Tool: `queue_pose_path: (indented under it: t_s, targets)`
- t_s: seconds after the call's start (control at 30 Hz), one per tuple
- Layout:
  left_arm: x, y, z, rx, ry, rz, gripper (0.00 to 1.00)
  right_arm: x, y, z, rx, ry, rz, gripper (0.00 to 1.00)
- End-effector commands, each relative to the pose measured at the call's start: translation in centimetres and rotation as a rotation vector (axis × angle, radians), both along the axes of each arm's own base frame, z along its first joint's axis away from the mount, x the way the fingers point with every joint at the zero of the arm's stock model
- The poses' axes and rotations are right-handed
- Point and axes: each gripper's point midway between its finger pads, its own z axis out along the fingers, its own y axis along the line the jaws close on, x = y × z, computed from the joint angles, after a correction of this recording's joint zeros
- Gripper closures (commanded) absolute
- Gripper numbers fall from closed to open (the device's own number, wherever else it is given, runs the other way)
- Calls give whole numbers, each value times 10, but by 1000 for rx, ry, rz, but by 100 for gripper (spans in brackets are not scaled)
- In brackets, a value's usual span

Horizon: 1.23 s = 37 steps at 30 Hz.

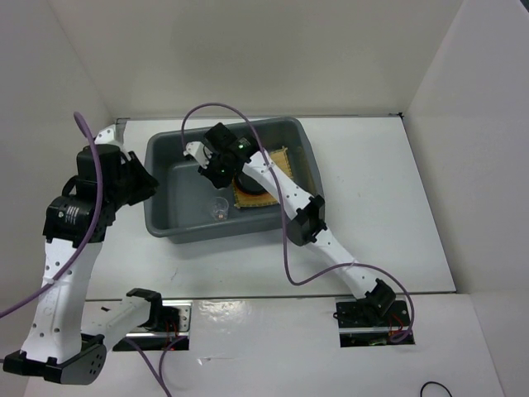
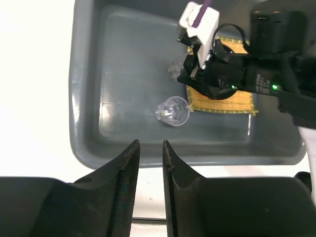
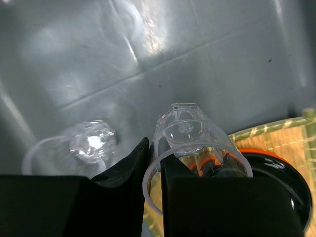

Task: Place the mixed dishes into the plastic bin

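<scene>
The grey plastic bin (image 1: pixel 165 225) holds a tan bamboo mat (image 1: pixel 279 157) with a black bowl (image 1: pixel 250 185) on it. In the right wrist view the bowl (image 3: pixel 292 183), with an orange rim, sits directly on the mat (image 3: pixel 276 138). One clear glass cup (image 1: pixel 219 208) lies on the bin floor (image 2: pixel 173 111). My right gripper (image 1: pixel 213 172) is inside the bin, shut on the wall of a second glass cup (image 3: pixel 185 127), one finger inside it. My left gripper (image 1: pixel 149 186) hovers outside the bin's left wall, fingers (image 2: pixel 129 163) a narrow gap apart and empty.
The bin (image 2: pixel 84 74) stands mid-table with white walls behind and at both sides. The right arm (image 1: pixel 302 211) stretches across the bin's near right rim. A purple cable (image 1: pixel 289 265) loops beside it.
</scene>
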Motion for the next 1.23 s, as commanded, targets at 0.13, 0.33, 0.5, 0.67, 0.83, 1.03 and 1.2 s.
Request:
queue_pose_path:
  t_s: [0.13, 0.33, 0.5, 0.67, 0.83, 1.03, 1.2]
  targets:
    - [-11, 10, -5, 57, 33, 0, 65, 23, 8, -27, -15, -81, -14, 87]
    - [-6, 15, -14, 86, 74, 8, 27, 31, 17, -12, 16, -142, -25, 41]
    - [13, 31, -7, 133, 47, 58, 0, 38, 10, 159, 289, -309, -222, 1]
    - [27, 46, 0, 140, -54, 155, 0, 20, -63, 339, 560, -501, -465, 1]
    - [40, 43, -18, 132, -64, 145, 0, -22, -192, 416, 554, -593, -716, 1]
    - [43, 39, -65, 127, 27, 129, 0, -30, -345, 350, 149, -492, -958, 1]
    - [41, 30, -58, 99, -23, 94, 0, -99, -426, 345, 152, -590, -1068, 1]
